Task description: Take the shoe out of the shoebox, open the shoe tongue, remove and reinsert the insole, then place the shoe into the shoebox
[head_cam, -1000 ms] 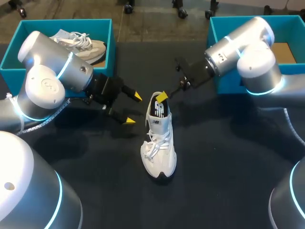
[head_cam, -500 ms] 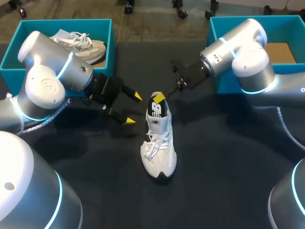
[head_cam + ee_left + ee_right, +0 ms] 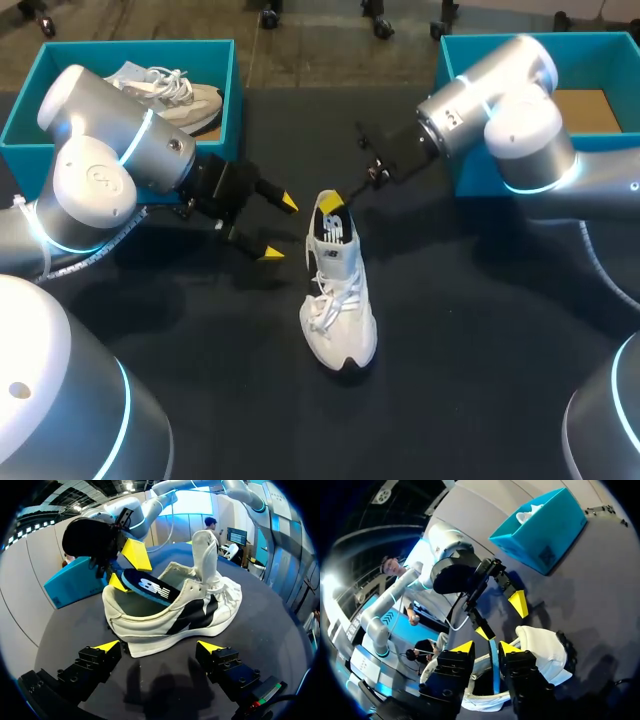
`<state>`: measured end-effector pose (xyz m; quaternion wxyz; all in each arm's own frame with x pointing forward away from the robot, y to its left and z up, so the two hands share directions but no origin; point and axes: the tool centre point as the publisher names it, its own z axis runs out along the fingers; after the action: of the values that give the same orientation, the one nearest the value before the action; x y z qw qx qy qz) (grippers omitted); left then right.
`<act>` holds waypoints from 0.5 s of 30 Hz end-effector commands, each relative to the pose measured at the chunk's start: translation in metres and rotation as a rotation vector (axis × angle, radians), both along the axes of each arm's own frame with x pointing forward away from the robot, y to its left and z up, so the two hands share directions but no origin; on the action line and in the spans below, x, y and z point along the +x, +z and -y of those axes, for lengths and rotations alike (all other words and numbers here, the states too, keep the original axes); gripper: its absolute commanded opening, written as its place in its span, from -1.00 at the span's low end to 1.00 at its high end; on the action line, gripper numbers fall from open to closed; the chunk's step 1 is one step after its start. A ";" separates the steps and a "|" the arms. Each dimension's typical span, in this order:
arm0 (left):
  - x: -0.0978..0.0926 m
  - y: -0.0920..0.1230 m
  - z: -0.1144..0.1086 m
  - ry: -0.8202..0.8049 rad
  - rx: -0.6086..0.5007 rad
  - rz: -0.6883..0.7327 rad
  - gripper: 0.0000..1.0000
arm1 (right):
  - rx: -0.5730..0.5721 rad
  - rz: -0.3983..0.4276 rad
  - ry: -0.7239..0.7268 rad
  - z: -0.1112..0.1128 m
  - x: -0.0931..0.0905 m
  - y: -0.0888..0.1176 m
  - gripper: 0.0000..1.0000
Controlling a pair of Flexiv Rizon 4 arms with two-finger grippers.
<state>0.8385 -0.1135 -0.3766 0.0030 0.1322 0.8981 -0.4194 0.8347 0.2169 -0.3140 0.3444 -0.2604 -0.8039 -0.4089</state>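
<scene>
Two grippers flank the white shoe (image 3: 338,310), which stands on the dark table (image 3: 470,330) between the left shoebox (image 3: 232,95) and the right shoebox (image 3: 447,60). The right gripper (image 3: 337,203) pinches the dark insole (image 3: 331,228) at its heel end, front tucked inside. The left gripper (image 3: 279,228) hangs just beside the shoe, fingers spread wide, touching nothing.
</scene>
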 end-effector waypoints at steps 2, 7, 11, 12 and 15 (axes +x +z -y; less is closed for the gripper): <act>0.000 0.000 0.000 0.000 0.002 0.000 1.00 | -0.019 0.012 -0.013 0.002 -0.004 0.010 -0.27; 0.000 0.000 0.000 0.000 0.002 0.000 1.00 | -0.034 0.029 -0.016 0.004 0.000 0.019 -0.20; 0.000 0.000 0.000 0.000 0.002 0.000 1.00 | -0.040 0.052 -0.018 0.006 0.007 0.025 -0.15; 0.000 0.000 0.000 0.000 0.002 0.000 1.00 | -0.040 0.056 -0.018 0.006 0.008 0.026 -0.15; 0.000 0.000 0.000 0.000 0.002 0.000 1.00 | -0.045 0.081 -0.020 0.008 0.014 0.031 -0.12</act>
<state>0.8385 -0.1136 -0.3766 0.0030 0.1322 0.8981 -0.4194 0.8494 0.2114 -0.2893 0.3049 -0.2584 -0.8212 -0.4073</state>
